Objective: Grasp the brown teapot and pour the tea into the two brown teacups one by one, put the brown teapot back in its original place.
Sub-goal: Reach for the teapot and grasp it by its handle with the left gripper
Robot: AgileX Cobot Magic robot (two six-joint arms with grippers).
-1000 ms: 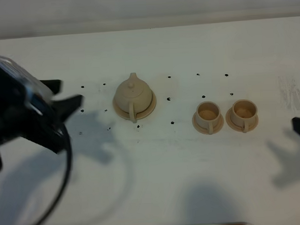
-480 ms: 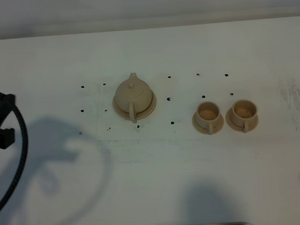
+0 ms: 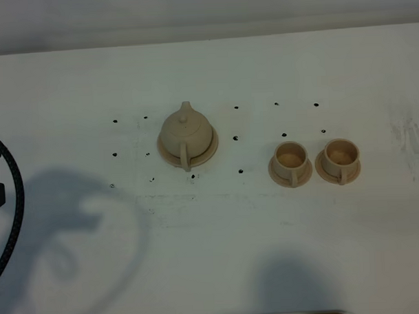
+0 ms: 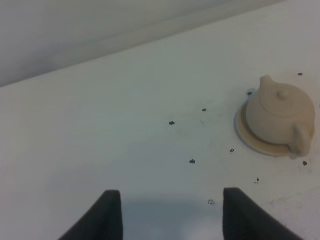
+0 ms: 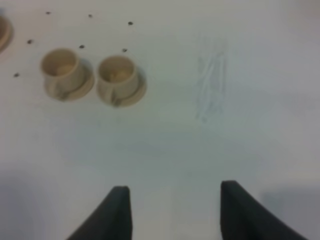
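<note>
Evidently looking at one end of the job or the other, not the middle. Can see the brown teapot [image 3: 186, 134] seated upright on the original place [image 3: 210, 147], its wide saucer, lid on, handle toward the front edge of the counter [image 3: 261, 65]. Can find the two brown teacups [image 3: 290, 159] side by side on their own small saucers, upright, well apart from the pot on the right arm's side. Cannot call them filled or empty (a shade warmer inside than on the walls, nothing more to go on). Can make out the left hand [image 4: 172, 200] with jaws spread and nothing between them, hanging over bare counter well short of the pot. Same for the right hand [image 5: 175, 192]: spread, empty, short of the cups, touching neither. Would judge from this lie alone: no grasp on, no pouring under way. Either everything left to do, meaning grasp, pour into one cup, then the other, set back, or everything finished; cannot settle which.
</note>
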